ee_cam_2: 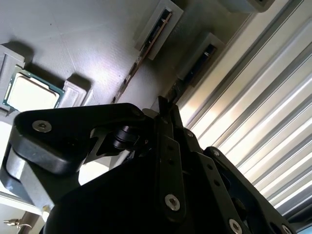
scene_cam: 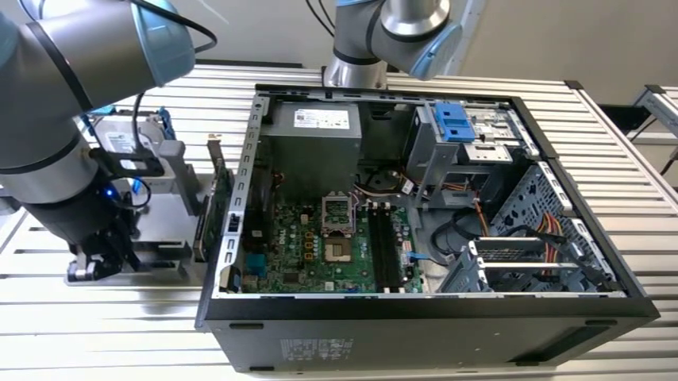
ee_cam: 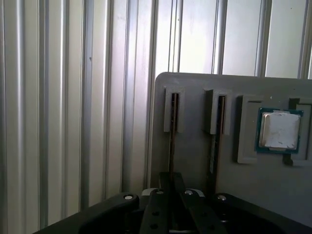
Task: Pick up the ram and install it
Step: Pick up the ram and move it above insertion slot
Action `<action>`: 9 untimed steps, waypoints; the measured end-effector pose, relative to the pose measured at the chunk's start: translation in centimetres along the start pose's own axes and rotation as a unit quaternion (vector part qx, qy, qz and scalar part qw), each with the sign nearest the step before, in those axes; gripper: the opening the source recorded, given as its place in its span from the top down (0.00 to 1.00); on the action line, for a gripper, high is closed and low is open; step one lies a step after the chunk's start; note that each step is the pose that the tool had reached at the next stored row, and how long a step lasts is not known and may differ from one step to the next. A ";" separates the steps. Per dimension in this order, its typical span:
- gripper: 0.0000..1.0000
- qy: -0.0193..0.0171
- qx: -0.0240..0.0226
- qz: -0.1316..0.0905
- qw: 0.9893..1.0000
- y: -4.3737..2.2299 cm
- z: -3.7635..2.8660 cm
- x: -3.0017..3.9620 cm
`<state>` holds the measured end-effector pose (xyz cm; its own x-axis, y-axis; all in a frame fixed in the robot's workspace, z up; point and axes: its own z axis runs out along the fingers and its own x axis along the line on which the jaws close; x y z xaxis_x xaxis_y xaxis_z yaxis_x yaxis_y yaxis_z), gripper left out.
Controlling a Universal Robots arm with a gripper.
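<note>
Reaching down at the computer case's (scene_cam: 424, 198) 9 o'clock in the exterior view, the hand (scene_cam: 94, 270) pinches narrow on the ram (ee_cam: 172, 131), held edge-up by its slotted tray (ee_cam: 195, 158) for access.

The ram (ee_cam: 172, 131) stands in a holder (ee_cam: 195, 83) slot, a second strip (ee_cam: 218, 126) between it and the chip (ee_cam: 279, 130).

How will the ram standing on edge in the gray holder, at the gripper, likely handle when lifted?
The ram looks like a thin board strip, so probably stiff and light. It stands on edge in a narrow slot of the gray holder, so a tilted pull may bind.
</note>
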<state>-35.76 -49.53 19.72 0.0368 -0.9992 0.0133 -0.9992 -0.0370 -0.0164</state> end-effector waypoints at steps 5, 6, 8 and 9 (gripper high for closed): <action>1.00 0.000 0.000 0.000 1.000 -0.01 -0.25 0.00; 1.00 0.000 0.000 0.000 1.000 -0.01 -0.29 0.00; 1.00 0.000 0.000 0.000 1.000 0.00 -0.34 0.01; 1.00 0.000 0.000 0.000 1.000 0.00 -0.36 0.01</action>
<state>-35.76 -49.53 20.09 0.0366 -0.9992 0.0133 -0.9992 -0.0369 -0.0164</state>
